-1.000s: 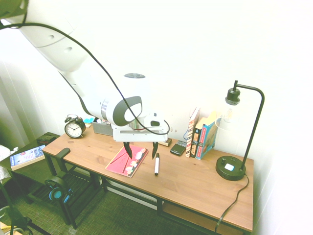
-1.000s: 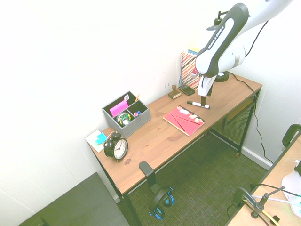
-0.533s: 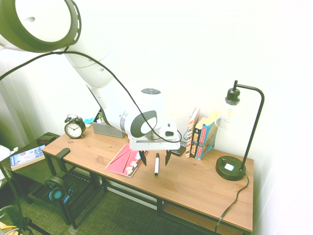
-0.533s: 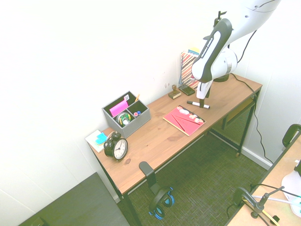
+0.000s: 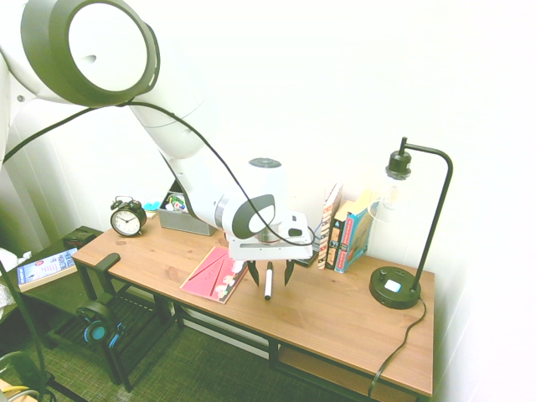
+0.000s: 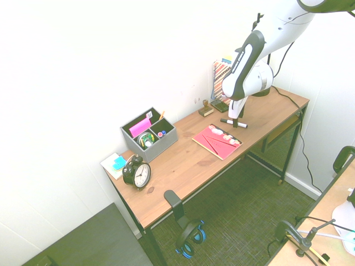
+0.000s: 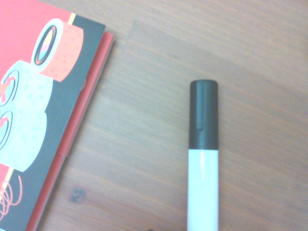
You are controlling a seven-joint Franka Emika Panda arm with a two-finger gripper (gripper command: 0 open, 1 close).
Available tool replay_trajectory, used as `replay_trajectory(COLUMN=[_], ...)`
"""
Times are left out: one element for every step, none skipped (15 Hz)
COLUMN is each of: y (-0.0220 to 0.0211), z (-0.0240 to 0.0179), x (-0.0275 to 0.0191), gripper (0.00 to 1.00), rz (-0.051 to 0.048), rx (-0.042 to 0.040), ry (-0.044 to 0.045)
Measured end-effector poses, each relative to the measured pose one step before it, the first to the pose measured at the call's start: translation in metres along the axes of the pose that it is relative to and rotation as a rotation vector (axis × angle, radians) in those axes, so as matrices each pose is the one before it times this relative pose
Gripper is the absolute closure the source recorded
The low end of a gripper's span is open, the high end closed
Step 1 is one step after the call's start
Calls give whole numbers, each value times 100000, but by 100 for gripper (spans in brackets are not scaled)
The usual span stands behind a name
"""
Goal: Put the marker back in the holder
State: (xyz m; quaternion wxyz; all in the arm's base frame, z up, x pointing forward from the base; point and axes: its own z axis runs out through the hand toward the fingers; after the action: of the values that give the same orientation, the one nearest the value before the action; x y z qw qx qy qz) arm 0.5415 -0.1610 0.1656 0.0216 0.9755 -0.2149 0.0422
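The marker (image 5: 268, 283), white with a black cap, lies flat on the wooden desk (image 5: 335, 310) beside a red booklet (image 5: 214, 273). My gripper (image 5: 270, 273) is lowered over it, open, with one finger on each side of the barrel and not gripping it. From the other side the marker (image 6: 234, 123) shows just under the gripper (image 6: 236, 117). Close up, the wrist view shows the marker (image 7: 203, 163) and the booklet's corner (image 7: 43, 96). The grey holder (image 6: 148, 133) stands at the desk's back near the clock end; the arm partly hides the holder (image 5: 174, 220).
A black alarm clock (image 6: 136, 173) and sticky notes (image 6: 116, 163) sit beyond the holder. A small wooden stamp (image 6: 206, 109), upright books (image 5: 345, 231) and a black desk lamp (image 5: 397, 286) stand toward the other end. Headphones (image 5: 95, 327) hang at the desk's end.
The arm has swung over and come down, bringing the gripper from above the booklet's edge to straddle the marker. Its fingers have drawn a little closer together.
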Motion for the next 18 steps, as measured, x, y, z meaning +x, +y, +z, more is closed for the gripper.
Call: replay_trajectory(y=[101,73,102,67,48,48,65,38,4,-74,-44,-38,-49,-146,-308,-648,-880,-1118], z=[115,99,70,65,27,35,111,80,16,2,-12,-43,-98,-323,-936,-1622,-2203,-2709], x=[-43,-74,-86,-83,-31,-34,-116,-93,-23,-25,-7,7,4,-41,-12,-1,-112,-340], gripper=[100,100,100,100,100,100,100,100,100,100,100,100,100,100,100,100,100,100], rz=[89,-13,81,50,-14,30,-91,-81,-8,-115,-64,134,676,1772,2240,1960,2113,2575], rx=[-164,-197,-167,-107,-100,-83,-198,-147,-27,-51,-126,-136,-222,-246,-227,309,714,827], ry=[-338,-497,-304,-210,-108,-118,-293,-214,-47,-14,50,122,-14,-1079,-1437,-1248,-1714,-2732])
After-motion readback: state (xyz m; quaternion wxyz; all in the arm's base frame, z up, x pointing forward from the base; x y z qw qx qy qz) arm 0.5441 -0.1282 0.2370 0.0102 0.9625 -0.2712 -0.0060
